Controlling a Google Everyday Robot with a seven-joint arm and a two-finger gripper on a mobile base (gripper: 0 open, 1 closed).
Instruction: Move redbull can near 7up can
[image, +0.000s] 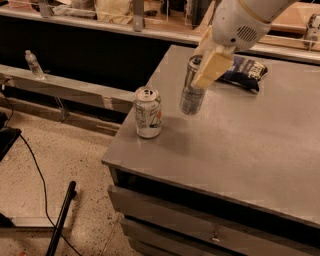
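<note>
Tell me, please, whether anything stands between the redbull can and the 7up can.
Nothing visible: the gripper holds the redbull can beside the 7up can, only bare tabletop between them; the chip bag lies behind.
</note>
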